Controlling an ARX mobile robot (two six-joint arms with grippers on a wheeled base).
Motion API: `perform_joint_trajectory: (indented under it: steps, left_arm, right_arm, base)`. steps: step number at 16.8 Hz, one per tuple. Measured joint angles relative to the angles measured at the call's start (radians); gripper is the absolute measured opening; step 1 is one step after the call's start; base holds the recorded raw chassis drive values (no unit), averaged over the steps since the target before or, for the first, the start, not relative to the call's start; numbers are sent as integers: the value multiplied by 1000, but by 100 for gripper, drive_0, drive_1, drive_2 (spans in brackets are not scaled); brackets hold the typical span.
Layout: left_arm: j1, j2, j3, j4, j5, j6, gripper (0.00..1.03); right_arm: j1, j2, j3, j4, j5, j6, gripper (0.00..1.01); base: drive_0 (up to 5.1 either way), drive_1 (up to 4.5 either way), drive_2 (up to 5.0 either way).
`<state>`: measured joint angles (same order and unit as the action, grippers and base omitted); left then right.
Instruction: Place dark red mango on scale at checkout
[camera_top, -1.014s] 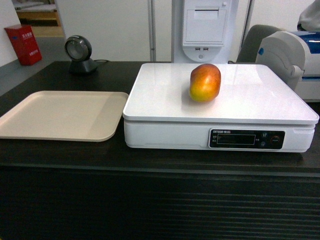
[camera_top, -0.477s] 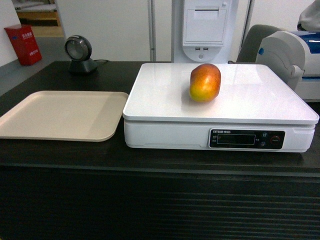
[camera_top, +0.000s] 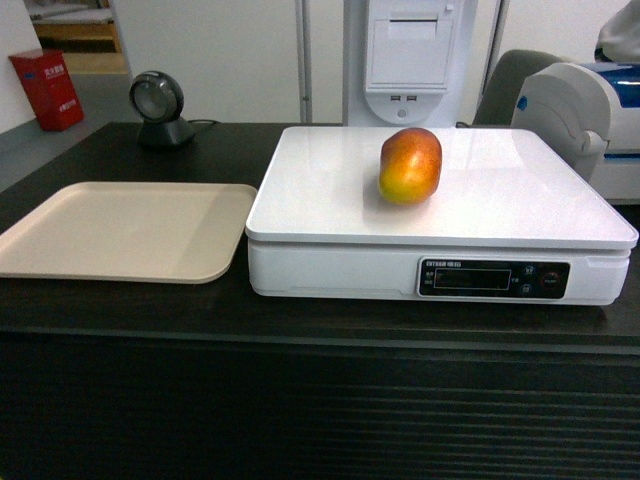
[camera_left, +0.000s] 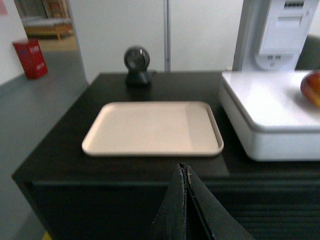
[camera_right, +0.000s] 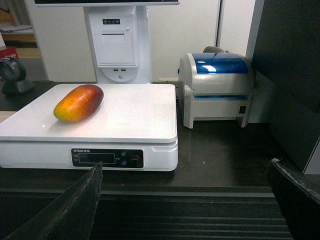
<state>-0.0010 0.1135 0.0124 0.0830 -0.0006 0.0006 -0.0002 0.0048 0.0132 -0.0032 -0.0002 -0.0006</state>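
The dark red mango (camera_top: 410, 164) lies on the white platform of the scale (camera_top: 330, 190), toward its back middle; it also shows as the mango (camera_right: 78, 103) on the scale (camera_right: 135, 112) in the right wrist view, and its edge (camera_left: 312, 86) shows at the far right of the left wrist view. The scale stands on the dark checkout (camera_top: 300, 320) counter. My left gripper (camera_left: 183, 167) is shut with nothing in it, held in front of the counter's edge below the beige tray. My right gripper (camera_right: 185, 172) is open and empty, before the slatted front, well short of the scale. Neither gripper shows in the head view.
A beige tray (camera_top: 120, 228) lies left of the scale. A round black scanner (camera_top: 160, 108) stands at the back left. A white and blue label printer (camera_right: 217, 87) sits right of the scale, a white receipt terminal (camera_top: 410, 55) behind it. A red box (camera_top: 45, 88) stands far left.
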Motion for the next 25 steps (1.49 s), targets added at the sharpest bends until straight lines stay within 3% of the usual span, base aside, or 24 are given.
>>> perform_joint_trajectory:
  steps: [3, 10, 11, 15, 16, 17, 18, 25]
  left_arm:
    - [0, -81, -3, -97, 0, 0, 2]
    - [0, -105, -2, -87, 0, 0, 2]
    - [0, -105, -3, -87, 0, 0, 7]
    - [0, -105, -2, -87, 0, 0, 53]
    - [0, -105, -2, -86, 0, 0, 65]
    - [0, -105, -2, -87, 0, 0, 89]
    - [0, -105, -3, -86, 0, 0, 100]
    - [0, -105, -2, -87, 0, 0, 98]
  right_arm:
    - [0, 0, 0, 0, 0, 0, 98]
    - [0, 0, 0, 0, 0, 0, 98]
    - [0, 0, 0, 0, 0, 0, 98]
    - [0, 0, 0, 0, 0, 0, 98]
    - [0, 0, 0, 0, 0, 0, 98]
    - [0, 0, 0, 0, 0, 0, 98]
    - [0, 0, 0, 0, 0, 0, 98]
    - [0, 0, 0, 0, 0, 0, 98]
  base:
    - [0, 0, 0]
    - [0, 0, 0]
    - [0, 0, 0]
    - [0, 0, 0]
    - [0, 0, 0]
    - [0, 0, 0]
    - [0, 0, 0]
    - [0, 0, 0]
